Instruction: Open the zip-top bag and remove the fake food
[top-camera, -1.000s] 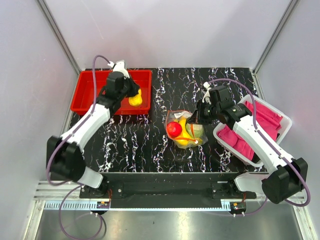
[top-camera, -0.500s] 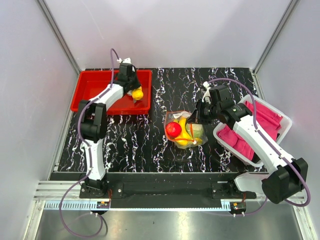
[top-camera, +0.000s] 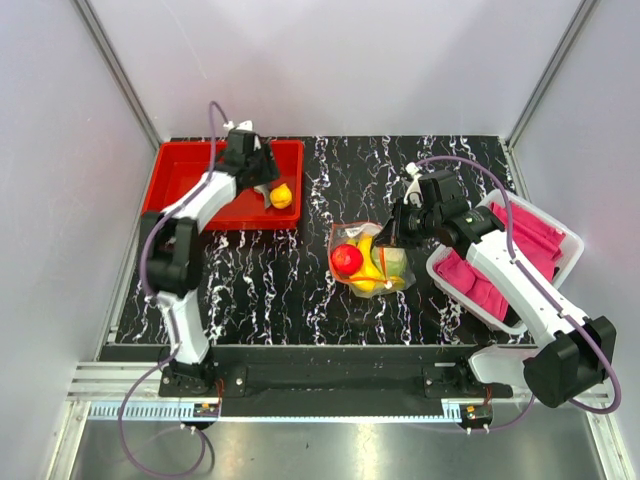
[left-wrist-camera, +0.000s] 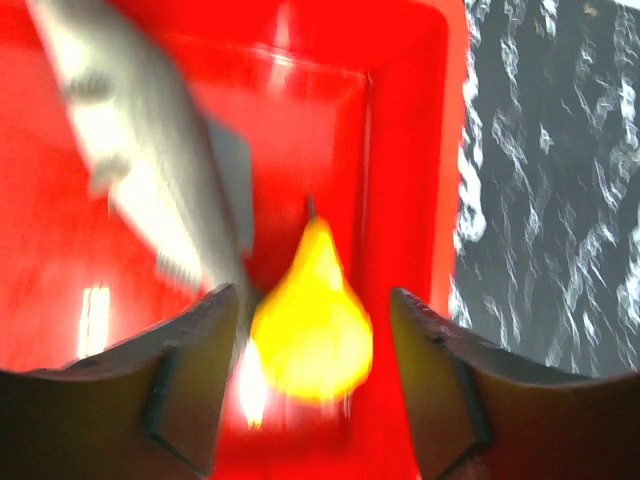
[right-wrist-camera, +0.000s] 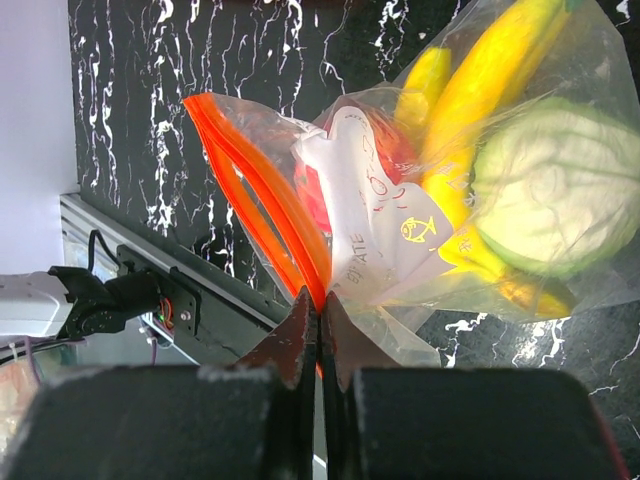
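Our left gripper (left-wrist-camera: 310, 300), newly parted, over one pear (left-wrist-camera: 315, 345), one fish (left-wrist-camera: 140, 160) in the tray (left-wrist-camera: 405, 140); right gripper (right-wrist-camera: 320, 300) pinches one bag (right-wrist-camera: 380, 200).

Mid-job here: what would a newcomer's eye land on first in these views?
The bright red tray at the far left of the table, holding a yellow pear and grey fish beneath the left arm's open jaws. Then the zip-top bag at centre, its orange zip strip pinched in the right arm's jaws.
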